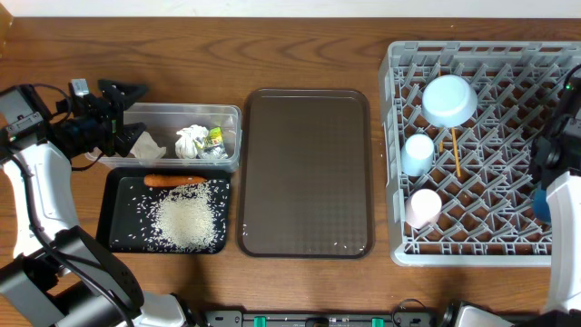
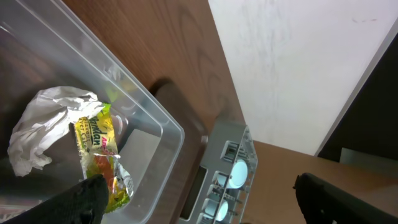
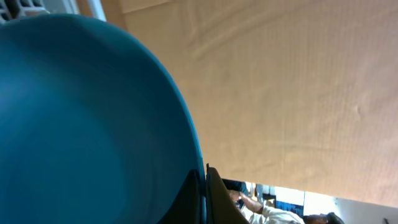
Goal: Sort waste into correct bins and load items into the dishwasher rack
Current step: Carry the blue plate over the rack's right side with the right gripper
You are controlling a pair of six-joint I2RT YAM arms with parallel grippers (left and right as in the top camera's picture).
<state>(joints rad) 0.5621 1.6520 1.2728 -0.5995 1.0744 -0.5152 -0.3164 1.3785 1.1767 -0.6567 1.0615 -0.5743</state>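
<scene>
My left gripper [image 1: 127, 113] hangs open over the left end of the clear tub [image 1: 231, 116], nothing between its fingers. Crumpled white paper wads [image 1: 191, 140] and the green-yellow wrapper [image 1: 215, 138] lie in the tub. The left wrist view shows the wrapper [image 2: 99, 149] beside a wad [image 2: 43, 124]. The black tray [image 1: 121, 195] holds the orange carrot [image 1: 174, 180] and a heap of rice [image 1: 186, 221]. At the rack's [image 1: 481, 250] right edge my right gripper [image 3: 204, 193] is shut on the rim of the blue plate [image 3: 81, 124]. The bowl [image 1: 449, 100], light blue cup [image 1: 418, 153] and white cup [image 1: 423, 207] sit in the rack.
A large dark brown serving tray [image 1: 307, 173] lies between the bins and the rack. Thin wooden chopsticks [image 1: 453, 147] rest on the rack's lattice near the bowl. My left arm's white links run along the table's left edge.
</scene>
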